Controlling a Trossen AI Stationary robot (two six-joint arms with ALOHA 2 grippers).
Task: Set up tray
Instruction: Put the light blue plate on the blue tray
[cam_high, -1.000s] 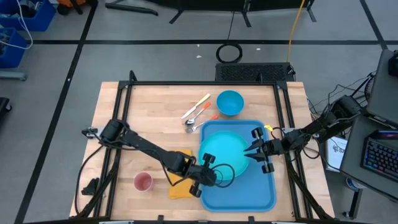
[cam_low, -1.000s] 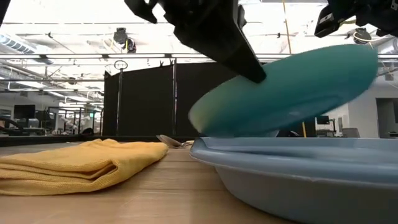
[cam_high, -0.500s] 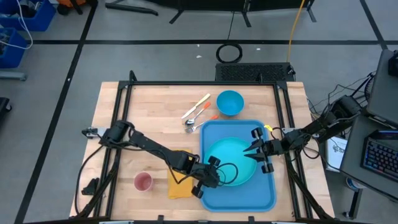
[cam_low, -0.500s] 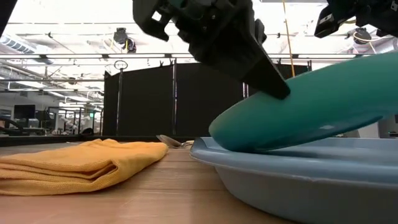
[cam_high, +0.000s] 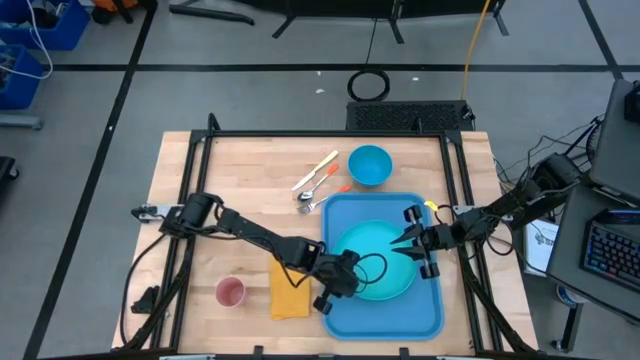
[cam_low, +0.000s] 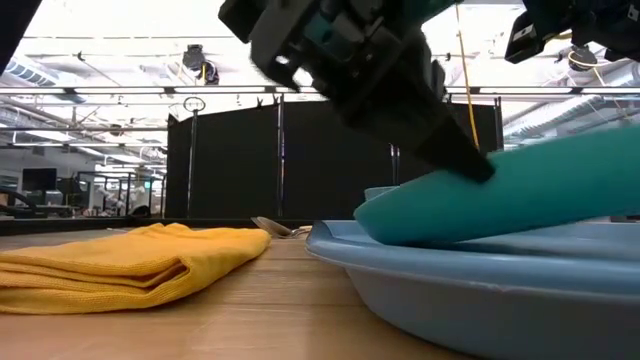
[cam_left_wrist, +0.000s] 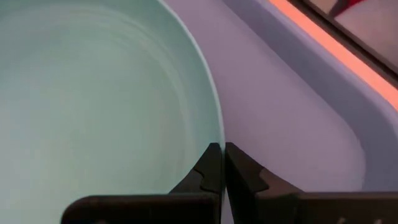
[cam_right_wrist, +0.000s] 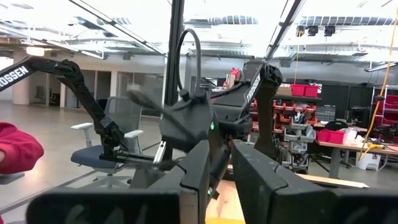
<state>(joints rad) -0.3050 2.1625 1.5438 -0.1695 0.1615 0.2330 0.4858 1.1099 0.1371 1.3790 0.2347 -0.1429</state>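
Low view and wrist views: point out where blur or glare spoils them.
Low view: bright ceiling lights wash out the top, and the left gripper on the plate is motion-blurred. Left wrist view: plate and tray look soft. Right wrist view: ceiling glare.

Left arm stretches low across toward the middle — its tool (cam_high: 352, 283) pinched tight; right arm reaches inward, its tool (cam_high: 408, 243) slightly parted.

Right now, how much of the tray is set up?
Just started. The turquoise plate is tilted on the blue tray, its edge pinched by the left gripper; the right gripper waits at the far edge. Still on the table: bowl, cutlery, napkin, pink cup.
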